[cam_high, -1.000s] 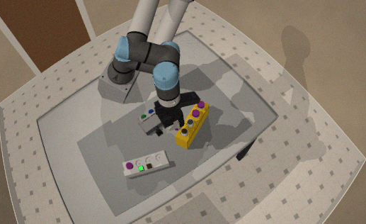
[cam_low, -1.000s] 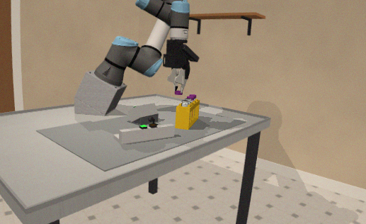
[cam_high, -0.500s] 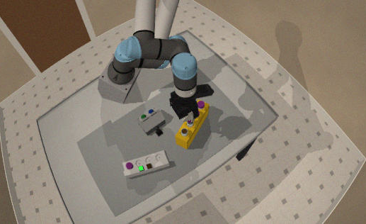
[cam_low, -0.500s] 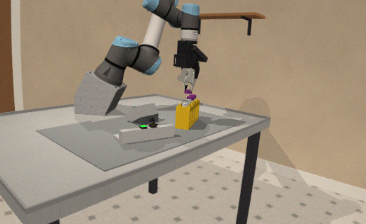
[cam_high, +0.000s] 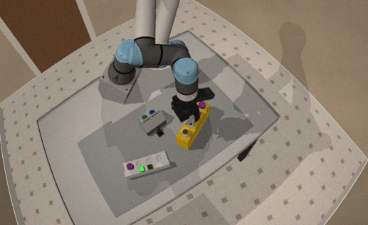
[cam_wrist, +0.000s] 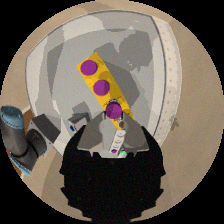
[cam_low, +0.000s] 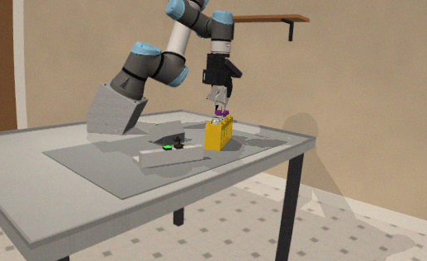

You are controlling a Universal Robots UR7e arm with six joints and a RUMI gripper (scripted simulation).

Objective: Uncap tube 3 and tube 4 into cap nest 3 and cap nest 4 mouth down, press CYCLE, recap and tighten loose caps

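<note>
A: Claw (cam_high: 191, 122) (cam_low: 220, 109) (cam_wrist: 113, 111) state?
B: Narrow, holding a purple cap (cam_high: 191, 124) (cam_low: 218, 112) (cam_wrist: 114, 110) at tube 3, yellow station (cam_high: 183, 142) (cam_low: 212, 136) (cam_wrist: 97, 57), right side of the table (cam_high: 62, 142) (cam_low: 23, 198) (cam_wrist: 65, 42). Can't tell if it's seated.
A: Others?
B: Tubes 1 and 2 capped, far end. Tube 4 (cam_high: 185, 132) (cam_low: 215, 121) (cam_wrist: 122, 124) uncapped, near end. Its cap (cam_high: 129, 166) (cam_wrist: 114, 151) is in nest 4, left end of the white tray (cam_high: 164, 164) (cam_low: 172, 157) (cam_wrist: 118, 139), near side.
A: Lamp?
B: Green lamp (cam_high: 142, 169) (cam_low: 167, 147) (cam_wrist: 123, 152) lit.

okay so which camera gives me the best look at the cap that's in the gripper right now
The wrist view: the held purple cap shows its full round top there. The top view catches only a sliver beneath the gripper; the exterior shows it small, side-on.
</note>
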